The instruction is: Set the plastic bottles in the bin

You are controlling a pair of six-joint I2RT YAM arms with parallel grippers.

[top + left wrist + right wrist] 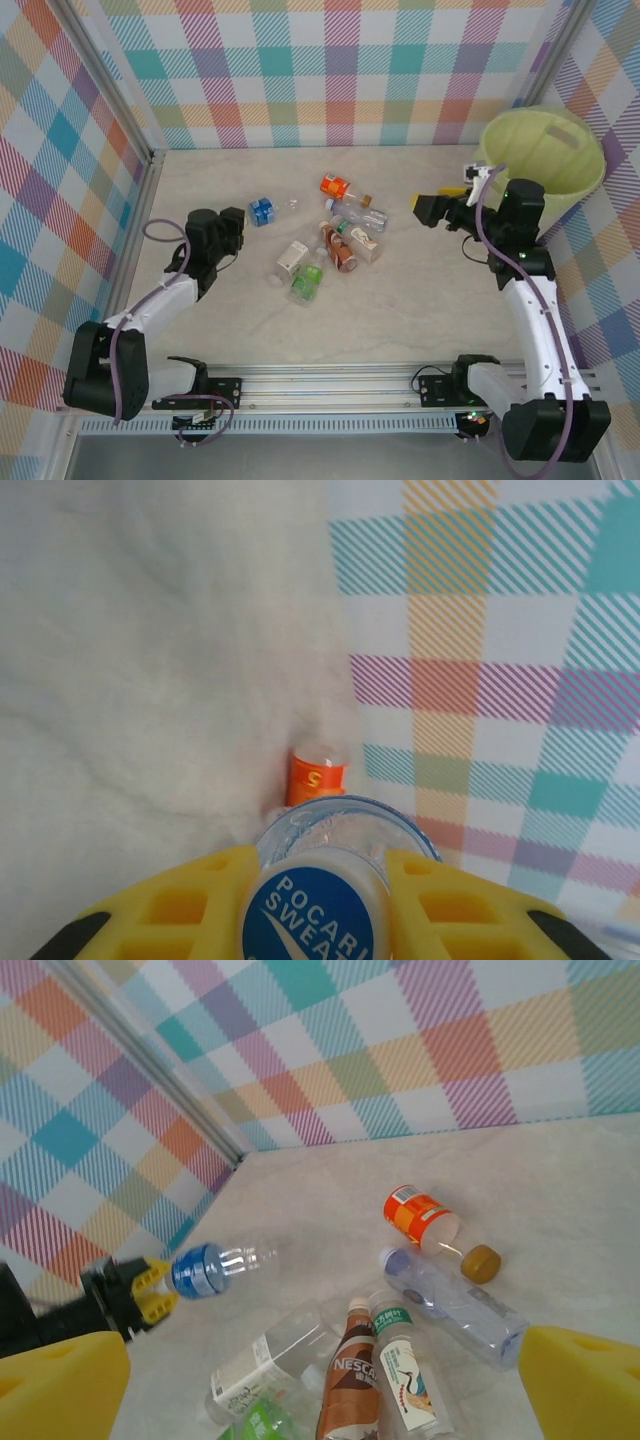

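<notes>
– Fingers (190, 905) of the left gripper (243, 216): state?
– Clenched on a blue-labelled bottle (315, 920). One yellow finger sits on each side of the cap, and the bottle's clear end points away from the wrist. It is off the table (200, 330).
– Right gripper (440, 206)?
– Released, jaws spread wide with nothing between them. It hangs just beside the bin (590, 170), on the side towards the middle of the table.
– Bin position?
– Far right corner, upright, well apart from the held bottle.
– Other bottles (335, 245)?
– Lying in a loose heap mid-table, between the two grippers. An orange bottle (420, 1215) is at the far edge of the heap and a green one (306, 283) is nearest the arm bases.
</notes>
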